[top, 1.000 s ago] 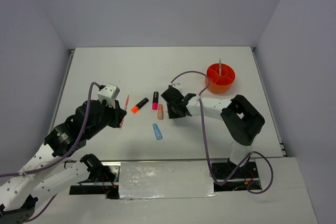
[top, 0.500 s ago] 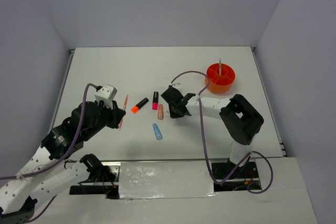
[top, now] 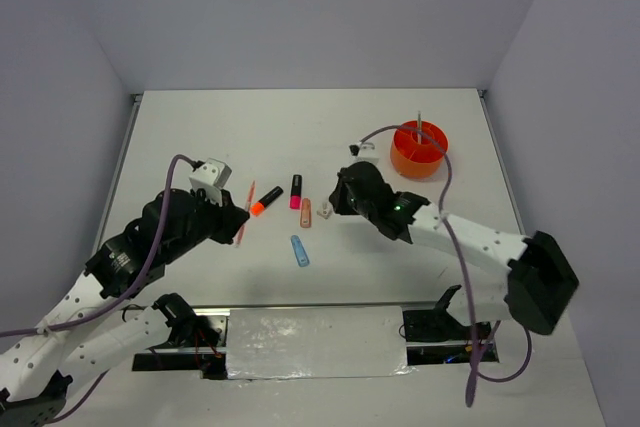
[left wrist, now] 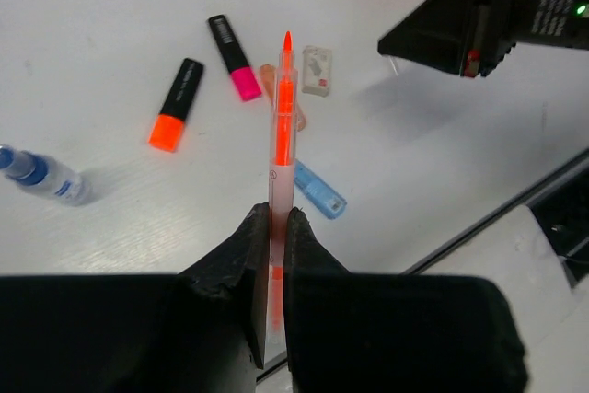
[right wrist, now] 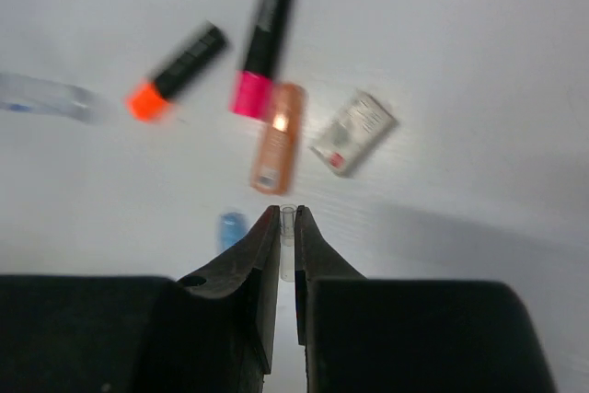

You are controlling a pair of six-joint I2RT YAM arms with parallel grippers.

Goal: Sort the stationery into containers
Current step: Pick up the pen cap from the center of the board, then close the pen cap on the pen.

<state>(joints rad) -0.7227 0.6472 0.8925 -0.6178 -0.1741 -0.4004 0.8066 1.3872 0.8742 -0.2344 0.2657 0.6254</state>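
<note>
left tool (left wrist: 276,218) clamped on translucent orange thin pen (left wrist: 281,117), right tool (right wrist: 286,227) pinching thin clear pen (right wrist: 288,217) above peach bar (right wrist: 278,138) and white rectangular piece (right wrist: 352,132) on white tabletop (right wrist: 460,43)

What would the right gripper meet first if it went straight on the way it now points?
Probably the peach bar, right ahead of the right gripper, which pinches a thin clear pen; height above the table is unclear.

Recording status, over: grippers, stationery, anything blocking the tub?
Left gripper shut on orange pen. Right gripper pinching a thin clear item. Orange tub holds one upright pen; approach looks open.
</note>
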